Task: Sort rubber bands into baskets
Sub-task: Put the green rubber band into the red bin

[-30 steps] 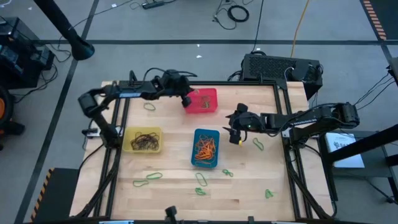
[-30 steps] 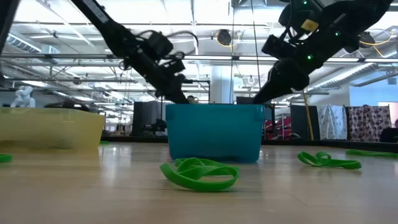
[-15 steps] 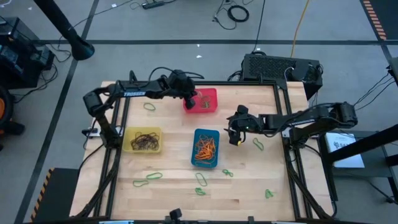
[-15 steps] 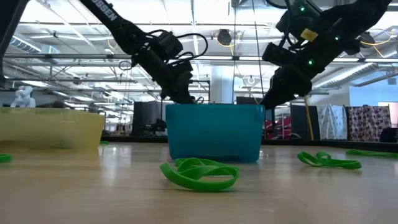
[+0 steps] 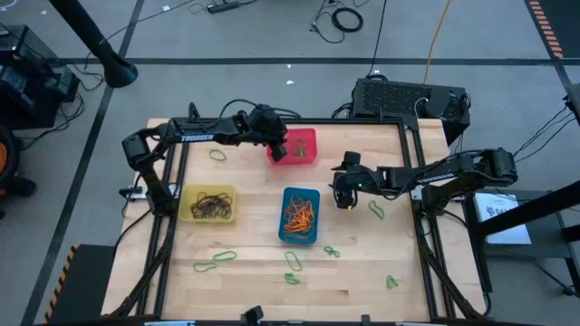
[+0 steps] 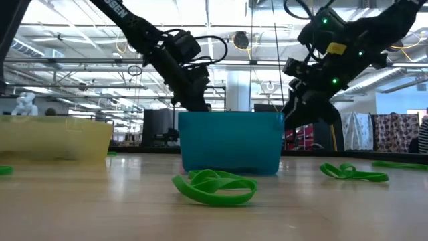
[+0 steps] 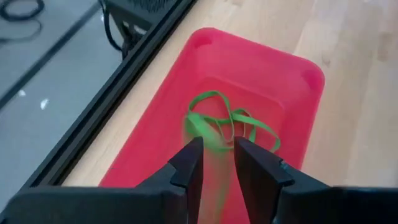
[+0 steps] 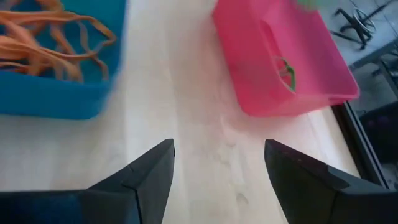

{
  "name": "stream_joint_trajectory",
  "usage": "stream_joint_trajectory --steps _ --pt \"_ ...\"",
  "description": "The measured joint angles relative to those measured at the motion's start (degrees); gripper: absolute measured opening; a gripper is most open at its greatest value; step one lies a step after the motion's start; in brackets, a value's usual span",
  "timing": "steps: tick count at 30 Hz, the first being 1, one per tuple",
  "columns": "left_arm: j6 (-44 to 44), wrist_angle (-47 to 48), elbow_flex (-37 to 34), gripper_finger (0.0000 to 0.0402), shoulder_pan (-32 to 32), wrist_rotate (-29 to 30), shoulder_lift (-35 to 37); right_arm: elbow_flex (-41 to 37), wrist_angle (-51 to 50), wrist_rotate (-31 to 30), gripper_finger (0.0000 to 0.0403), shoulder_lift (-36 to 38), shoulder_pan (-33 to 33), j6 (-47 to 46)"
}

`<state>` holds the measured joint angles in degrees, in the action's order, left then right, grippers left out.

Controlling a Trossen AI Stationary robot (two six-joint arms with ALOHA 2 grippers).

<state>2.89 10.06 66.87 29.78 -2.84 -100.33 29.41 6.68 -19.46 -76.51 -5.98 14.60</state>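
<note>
My left gripper (image 7: 217, 152) hangs open over the red basket (image 7: 286, 81), which holds green rubber bands (image 7: 230, 121). A blurred green streak (image 7: 214, 180) runs between its fingers. My right gripper (image 8: 217, 155) stands open and empty above bare table between the blue basket (image 8: 56, 99), full of orange bands (image 8: 50, 37), and the red basket (image 8: 280, 62). In the high view the left gripper (image 5: 278, 149) is at the red basket's (image 5: 305, 145) left end. The right gripper (image 5: 340, 199) is right of the blue basket (image 5: 300, 215). The yellow basket (image 5: 208, 204) holds dark bands. My left gripper points slanting down into the red basket, and a blurred green band (image 7: 214, 180) shows in the gap between its two fingers. I cannot tell whether either finger touches it.
Loose green bands lie on the table: one beside the right gripper (image 5: 376, 210), one at the far left (image 5: 216, 156), and several toward the near edge (image 5: 215, 263) (image 5: 292, 263) (image 5: 391, 282). A black box (image 5: 408, 98) sits beyond the far right corner.
My left gripper has shifted a little toward the table's right edge, over the red basket, and tipped steeper. My right gripper has sunk slightly toward the table and tipped steeper, still open.
</note>
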Motion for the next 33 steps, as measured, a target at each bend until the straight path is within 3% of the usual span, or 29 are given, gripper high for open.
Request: stream_joint_trajectory --steps 4,13,18,22,28,33 --pt "0.4 8.3 4.3 0.0098 0.8 -0.1 0.0 -0.6 0.8 0.0 0.0242 0.0 -2.5 0.1" --pt "2.7 40.7 17.1 0.0098 2.3 3.8 0.8 -0.6 1.8 0.4 0.0242 0.0 -4.6 -2.4" --pt "2.2 51.7 15.7 0.0098 3.8 11.6 3.8 -0.6 1.7 9.4 0.0242 0.0 -4.6 -4.9" --pt "1.9 52.1 10.4 0.0098 6.1 12.6 7.8 -0.6 1.7 13.9 0.0242 0.0 -4.5 -5.0" --pt "1.4 47.8 -0.8 0.0097 10.4 12.4 10.3 -0.6 1.7 14.0 0.0242 0.0 -4.5 -8.7" --pt "2.3 44.8 -6.2 0.0097 11.5 10.6 9.9 -0.6 1.7 13.9 0.0242 0.0 -4.5 -9.5"
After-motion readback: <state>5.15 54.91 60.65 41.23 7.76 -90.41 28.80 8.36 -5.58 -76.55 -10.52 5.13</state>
